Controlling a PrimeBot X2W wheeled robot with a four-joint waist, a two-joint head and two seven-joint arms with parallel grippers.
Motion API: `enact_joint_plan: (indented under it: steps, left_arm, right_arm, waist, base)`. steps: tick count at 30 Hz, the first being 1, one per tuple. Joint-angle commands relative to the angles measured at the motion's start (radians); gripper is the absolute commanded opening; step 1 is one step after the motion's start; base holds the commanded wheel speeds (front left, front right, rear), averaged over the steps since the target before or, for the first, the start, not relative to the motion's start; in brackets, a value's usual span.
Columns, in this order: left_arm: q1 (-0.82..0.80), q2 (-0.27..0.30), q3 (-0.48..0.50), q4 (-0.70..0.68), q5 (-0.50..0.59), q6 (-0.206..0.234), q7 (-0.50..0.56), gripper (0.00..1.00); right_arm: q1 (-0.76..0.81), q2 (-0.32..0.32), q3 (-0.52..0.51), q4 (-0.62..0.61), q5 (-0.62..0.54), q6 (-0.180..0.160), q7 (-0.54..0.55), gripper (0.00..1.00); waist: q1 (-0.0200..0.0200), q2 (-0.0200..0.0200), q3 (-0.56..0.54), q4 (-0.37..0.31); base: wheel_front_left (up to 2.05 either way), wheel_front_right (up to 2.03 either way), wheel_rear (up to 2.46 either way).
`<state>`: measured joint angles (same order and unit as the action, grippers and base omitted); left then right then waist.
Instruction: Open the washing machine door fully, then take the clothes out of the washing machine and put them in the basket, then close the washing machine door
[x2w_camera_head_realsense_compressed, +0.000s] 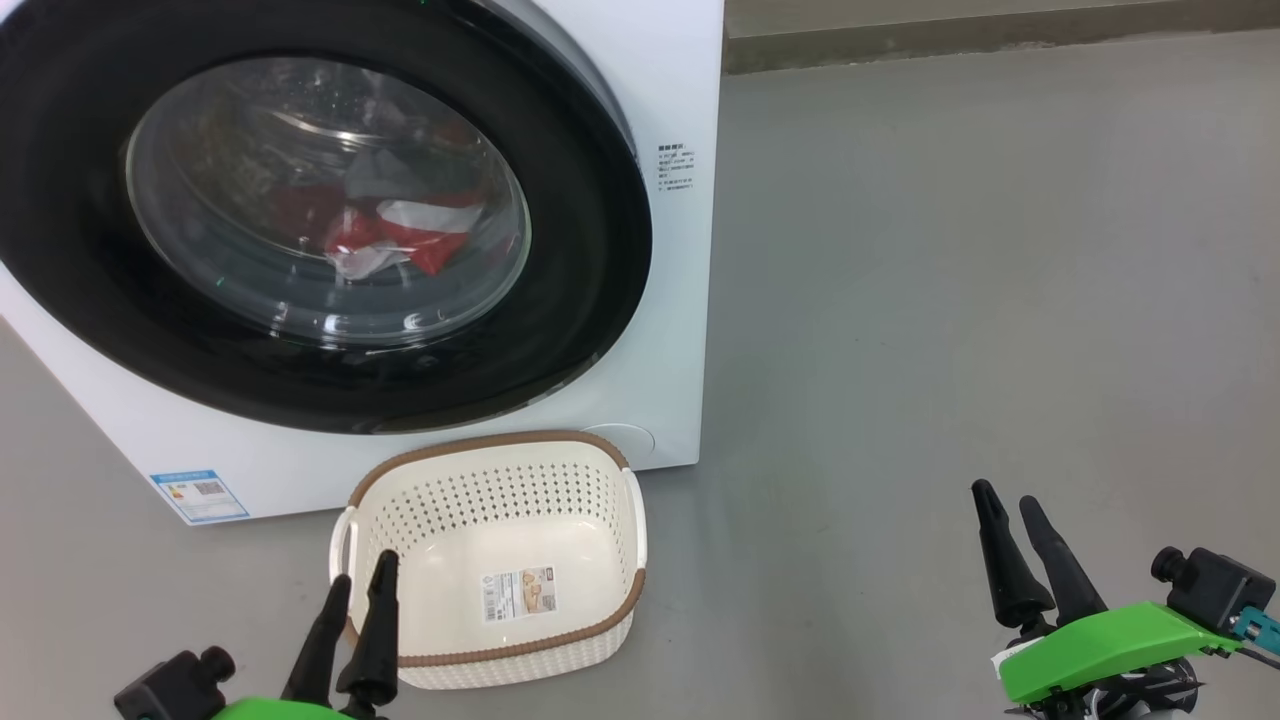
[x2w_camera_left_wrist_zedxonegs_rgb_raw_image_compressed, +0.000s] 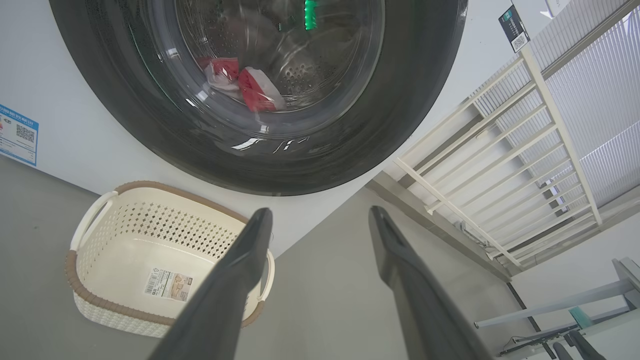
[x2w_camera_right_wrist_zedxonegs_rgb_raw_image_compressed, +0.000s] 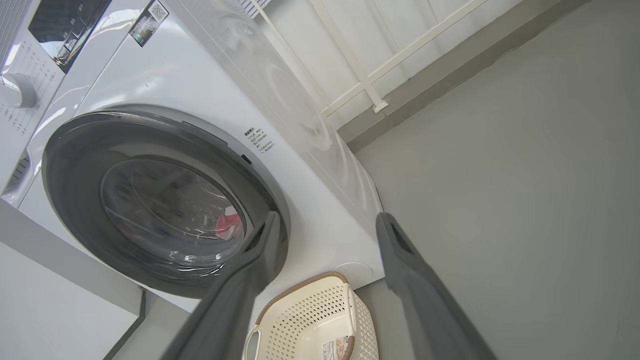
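The slightly open washing machine door (x2w_camera_head_realsense_compressed: 330, 200) stands beyond the basket (x2w_camera_head_realsense_compressed: 490, 443), straight ahead of the spread, empty left pincer (x2w_camera_head_realsense_compressed: 365, 566), while the equally spread right pincer (x2w_camera_head_realsense_compressed: 1006, 493) is well to the right.

Looks forward and down from the head, close onto the washing machine door (x2w_camera_head_realsense_compressed: 330, 200) and the basket (x2w_camera_head_realsense_compressed: 500, 490) before it; peers up from low at the left wrist at the same pair; slants in from the right wrist, farther right, sharing both
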<state>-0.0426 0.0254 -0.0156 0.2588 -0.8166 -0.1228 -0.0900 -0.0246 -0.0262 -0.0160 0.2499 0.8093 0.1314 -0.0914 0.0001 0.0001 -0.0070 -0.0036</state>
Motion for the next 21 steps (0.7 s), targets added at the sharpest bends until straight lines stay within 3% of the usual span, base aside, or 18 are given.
enact_joint_plan:
  steps: [1,21]
  left_arm:
    - [-0.048,0.016,0.018,-0.034,0.025,-0.004,-0.013,1.0]
    - [-0.066,0.019,-0.001,-0.038,0.257,0.005,-0.072,1.0]
  right_arm:
    - [-0.052,-0.012,0.018,-0.033,-0.023,0.0,-0.012,1.0]
    - [-0.071,-0.017,0.053,-0.057,-0.262,-0.001,-0.071,1.0]
  waist:
    - [-0.0001,-0.0001,0.0,0.0]
    - [-0.0001,-0.0001,0.003,-0.006]
  base:
    - [0.0,0.0,0.0]
    - [0.0,0.0,0.0]
